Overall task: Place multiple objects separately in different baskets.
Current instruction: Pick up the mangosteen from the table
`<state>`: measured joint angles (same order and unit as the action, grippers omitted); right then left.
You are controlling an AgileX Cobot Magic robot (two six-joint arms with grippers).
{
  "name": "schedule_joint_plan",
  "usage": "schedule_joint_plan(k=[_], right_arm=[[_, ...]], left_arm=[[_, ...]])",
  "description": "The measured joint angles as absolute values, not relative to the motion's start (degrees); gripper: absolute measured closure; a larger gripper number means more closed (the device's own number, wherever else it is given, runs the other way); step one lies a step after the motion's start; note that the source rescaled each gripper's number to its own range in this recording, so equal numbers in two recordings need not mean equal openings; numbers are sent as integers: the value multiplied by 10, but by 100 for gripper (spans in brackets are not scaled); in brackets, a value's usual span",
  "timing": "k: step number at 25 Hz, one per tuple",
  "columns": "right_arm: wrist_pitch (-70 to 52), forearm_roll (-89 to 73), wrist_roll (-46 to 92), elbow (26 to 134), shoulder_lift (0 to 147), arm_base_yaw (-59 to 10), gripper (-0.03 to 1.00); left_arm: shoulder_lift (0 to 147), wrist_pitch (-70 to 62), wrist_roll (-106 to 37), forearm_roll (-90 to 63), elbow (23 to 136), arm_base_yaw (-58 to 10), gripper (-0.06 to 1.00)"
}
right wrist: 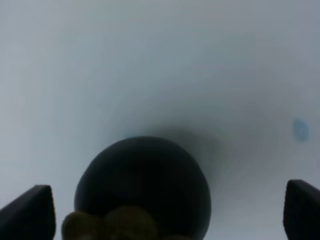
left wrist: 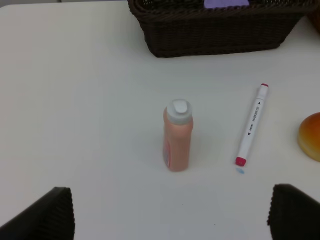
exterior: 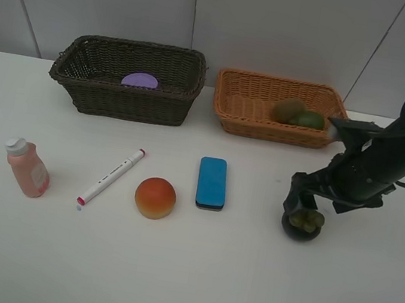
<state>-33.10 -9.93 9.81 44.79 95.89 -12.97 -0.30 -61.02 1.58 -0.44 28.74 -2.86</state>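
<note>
right gripper [right wrist: 165, 212]: jaws wide apart, straddling the dark mangosteen [exterior: 303, 223]; contact cannot be told. mangosteen: round, near-black, green calyx on top, on white table [exterior: 244, 280] in front of orange basket [exterior: 260, 126]. left gripper [left wrist: 170, 215]: jaws apart, empty, near pink bottle [left wrist: 178, 137].

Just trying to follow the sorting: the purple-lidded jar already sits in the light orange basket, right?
Not quite. The purple-lidded jar sits in the dark brown basket, not the orange one, as the exterior high view shows. The light orange basket holds the kiwi and the lime.
</note>
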Motion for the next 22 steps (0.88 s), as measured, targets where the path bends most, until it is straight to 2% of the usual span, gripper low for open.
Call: schedule_joint_plan(k=[22], right_arm=[[-285,-110,96,438,1035,-130,-3]], left_arm=[[-3,-610,16,-4,287,-29,-6]])
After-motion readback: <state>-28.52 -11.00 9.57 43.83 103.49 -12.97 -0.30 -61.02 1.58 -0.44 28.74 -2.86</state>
